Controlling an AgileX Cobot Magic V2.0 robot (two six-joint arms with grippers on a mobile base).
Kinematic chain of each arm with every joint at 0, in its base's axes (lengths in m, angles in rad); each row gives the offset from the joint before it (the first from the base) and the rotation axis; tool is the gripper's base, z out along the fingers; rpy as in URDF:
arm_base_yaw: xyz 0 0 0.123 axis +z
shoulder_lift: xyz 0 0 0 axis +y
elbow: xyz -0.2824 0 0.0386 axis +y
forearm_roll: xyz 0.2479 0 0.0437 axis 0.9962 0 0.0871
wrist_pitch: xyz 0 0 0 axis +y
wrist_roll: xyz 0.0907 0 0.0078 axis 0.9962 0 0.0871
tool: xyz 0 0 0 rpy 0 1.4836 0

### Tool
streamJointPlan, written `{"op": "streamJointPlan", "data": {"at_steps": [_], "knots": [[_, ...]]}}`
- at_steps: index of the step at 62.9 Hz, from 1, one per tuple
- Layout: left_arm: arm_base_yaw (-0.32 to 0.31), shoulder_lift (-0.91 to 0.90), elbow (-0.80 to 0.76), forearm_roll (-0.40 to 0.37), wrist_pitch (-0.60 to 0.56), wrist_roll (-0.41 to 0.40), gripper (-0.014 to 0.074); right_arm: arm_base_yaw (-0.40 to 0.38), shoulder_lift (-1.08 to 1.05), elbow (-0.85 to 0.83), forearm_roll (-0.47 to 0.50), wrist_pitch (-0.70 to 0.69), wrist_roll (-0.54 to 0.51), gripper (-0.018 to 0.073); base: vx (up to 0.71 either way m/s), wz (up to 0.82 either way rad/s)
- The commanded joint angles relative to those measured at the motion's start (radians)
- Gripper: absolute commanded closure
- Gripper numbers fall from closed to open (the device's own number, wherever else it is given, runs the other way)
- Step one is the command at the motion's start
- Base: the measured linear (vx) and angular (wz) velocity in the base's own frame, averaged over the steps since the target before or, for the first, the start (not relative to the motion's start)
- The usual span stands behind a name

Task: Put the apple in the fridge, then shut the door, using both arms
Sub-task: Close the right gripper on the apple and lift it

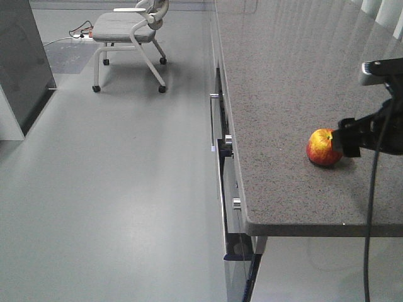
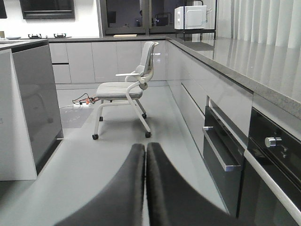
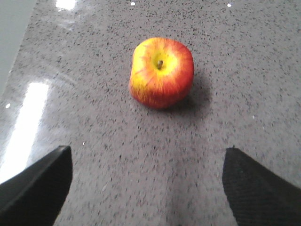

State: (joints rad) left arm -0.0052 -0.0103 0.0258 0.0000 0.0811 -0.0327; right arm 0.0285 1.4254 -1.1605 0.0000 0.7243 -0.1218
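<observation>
The apple (image 1: 323, 147) sits on the grey speckled counter (image 1: 283, 94), close to the counter's front edge and well in from its left edge. It rests stem-up, and the yellow patch around the stem shows in the right wrist view (image 3: 161, 73). Nothing touches it.

The right gripper (image 3: 146, 151) hangs low over the counter with its two black fingers (image 3: 37, 183) spread wide apart and bare countertop between them. The apple lies ahead of the fingertips, on the line between them but not yet inside the gap. In the front view the gripper (image 1: 351, 137) reaches in over the counter from its right side, and its dark tip stands just beside the apple.

The left gripper (image 2: 146, 155) is off the counter, out over the floor beside the counter's cabinet fronts. Its fingers are pressed together with only a thin seam between them, and they hold nothing.

Beyond the counter's far left, a grey office chair (image 2: 124, 89) stands on the floor. At the counter's far end stands a white microwave (image 2: 190, 17). Below the counter's edge is an oven front (image 2: 263, 155) with a knob and a bar handle.
</observation>
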Motion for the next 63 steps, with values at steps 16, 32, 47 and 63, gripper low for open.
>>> {"op": "streamJointPlan", "data": {"at_steps": [16, 32, 47, 63], "knots": [[-0.006, -0.016, 0.022, 0.0, -0.075, -0.01, 0.0603, -0.005, 0.198, -0.21, -0.056, -0.05, -0.011, -0.0059, 0.0, 0.0], [-0.006, -0.016, 0.022, 0.0, -0.075, -0.01, 0.0603, -0.005, 0.332, -0.299, -0.074, -0.054, -0.011, -0.0053, 0.0, 0.0], [-0.006, -0.016, 0.022, 0.0, -0.075, -0.01, 0.0603, -0.005, 0.416, -0.313, -0.1, -0.112, -0.011, -0.0043, 0.0, 0.0], [-0.006, -0.016, 0.022, 0.0, -0.075, -0.01, 0.0603, -0.005, 0.474, -0.313, -0.093, -0.164, -0.011, -0.0015, 0.0, 0.0]]}}
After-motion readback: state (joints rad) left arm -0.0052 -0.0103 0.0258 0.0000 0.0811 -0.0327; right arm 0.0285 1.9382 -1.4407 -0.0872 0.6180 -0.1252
